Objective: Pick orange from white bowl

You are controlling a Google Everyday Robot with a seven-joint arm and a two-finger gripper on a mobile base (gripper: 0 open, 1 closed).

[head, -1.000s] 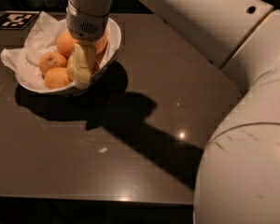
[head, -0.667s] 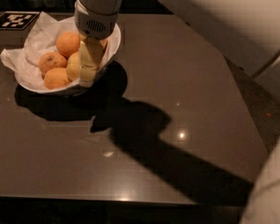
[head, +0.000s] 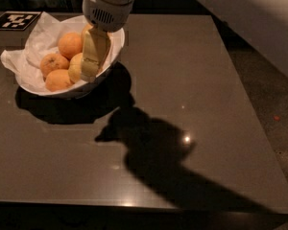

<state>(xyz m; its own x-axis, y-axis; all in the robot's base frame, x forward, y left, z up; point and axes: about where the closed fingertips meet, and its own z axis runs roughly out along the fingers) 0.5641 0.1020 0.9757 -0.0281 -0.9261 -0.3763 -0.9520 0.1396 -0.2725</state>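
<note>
The end effector is seen above the bowl at the bench's far left, just right of the orange lying there, and whether anything is grasped cannot be told.

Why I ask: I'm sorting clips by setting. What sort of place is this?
Likely a robot test space: dark table with a marker tag, white bowl of fruit, gripper above it.
</note>
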